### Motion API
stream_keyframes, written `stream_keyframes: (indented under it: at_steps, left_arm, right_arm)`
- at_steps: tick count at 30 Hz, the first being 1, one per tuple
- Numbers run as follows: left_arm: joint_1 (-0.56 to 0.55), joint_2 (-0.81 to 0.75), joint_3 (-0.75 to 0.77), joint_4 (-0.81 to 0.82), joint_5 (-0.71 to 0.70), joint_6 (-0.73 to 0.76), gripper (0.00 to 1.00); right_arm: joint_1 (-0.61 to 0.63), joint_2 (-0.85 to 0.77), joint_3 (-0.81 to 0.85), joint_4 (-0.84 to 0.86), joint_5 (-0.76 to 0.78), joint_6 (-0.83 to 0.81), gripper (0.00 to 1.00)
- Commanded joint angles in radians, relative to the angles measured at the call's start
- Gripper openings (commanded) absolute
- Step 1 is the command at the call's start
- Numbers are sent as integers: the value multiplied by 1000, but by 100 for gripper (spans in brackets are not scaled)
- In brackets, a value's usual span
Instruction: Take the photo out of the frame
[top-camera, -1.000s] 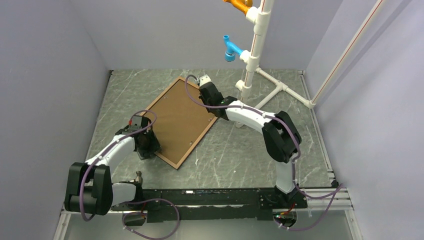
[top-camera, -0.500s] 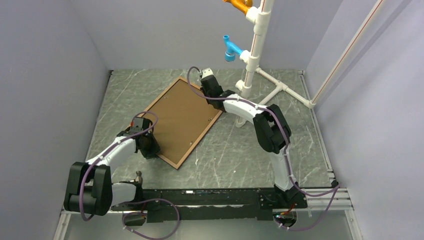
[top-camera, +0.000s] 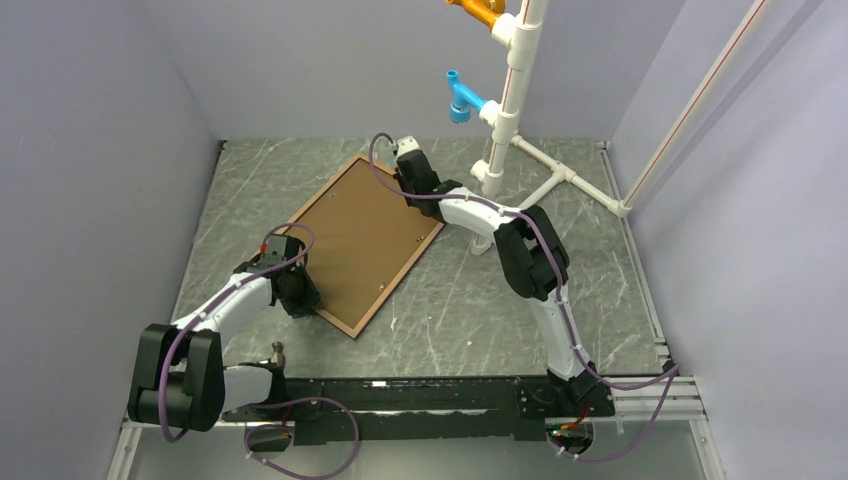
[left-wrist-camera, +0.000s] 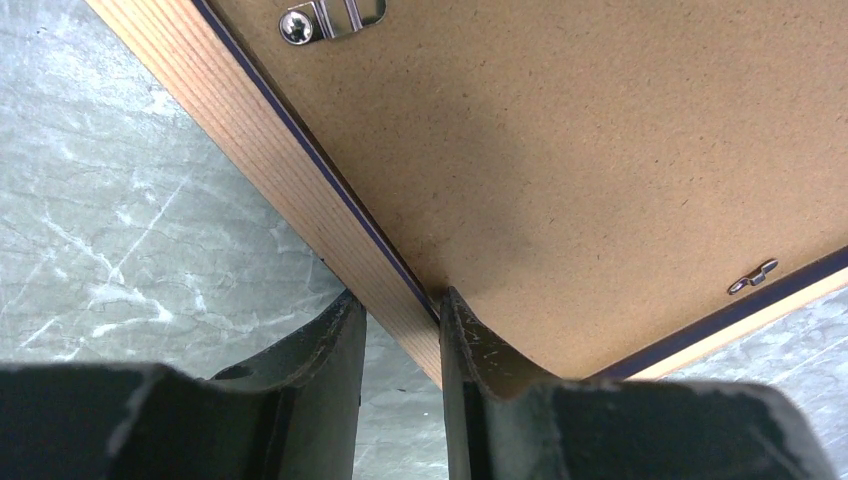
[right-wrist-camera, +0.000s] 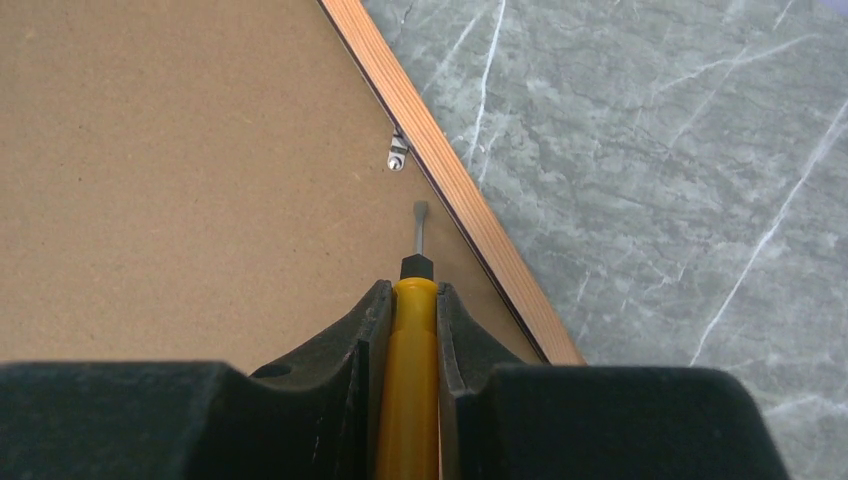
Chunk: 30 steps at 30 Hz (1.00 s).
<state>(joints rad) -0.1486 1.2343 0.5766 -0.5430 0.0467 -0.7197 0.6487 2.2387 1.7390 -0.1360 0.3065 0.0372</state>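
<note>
Frame (right-wrist-camera: 452, 182) back-up, pinched at 7 o'clock by left gripper (left-wrist-camera: 398, 305) — right gripper (right-wrist-camera: 407, 295), clamping screwdriver (right-wrist-camera: 408, 390), newly advanced toward 1 o'clock clip (right-wrist-camera: 398, 155); release pending.

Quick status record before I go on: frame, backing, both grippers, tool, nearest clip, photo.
frame: face down on table, brown back up
backing: seated in frame
left gripper: jaws shut on frame's wooden rail near a corner
right gripper: jaws shut on screwdriver
screwdriver: yellow handle, tip over backing, aimed at clip, short of it
clip: metal, at frame's inner edge
photo: not visible
</note>
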Motion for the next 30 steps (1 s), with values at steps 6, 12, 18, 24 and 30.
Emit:
stream_keyframes:
  at_steps: [6,12,18,24,30]
  left_arm:
    - [-14,35,-6,-38,-44,37,0]
    - [-16,39,-9,-28,-44,36,0]
    - [-17,47,-9,-21,-44,44,0]
    - [-17,53,-11,-15,-44,51,0]
    - [-17,69,-21,13,-35,61,0]
  right_arm:
    - [-19,57,74,80,-29,-2,0]
    - [-28,63,47,130,-94,-8,0]
    - [-48,67,14,204,-169,14,0]
    - [-52,78,6,244,-213,10,0]
    - [-65,98,19,262,-221,91,0]
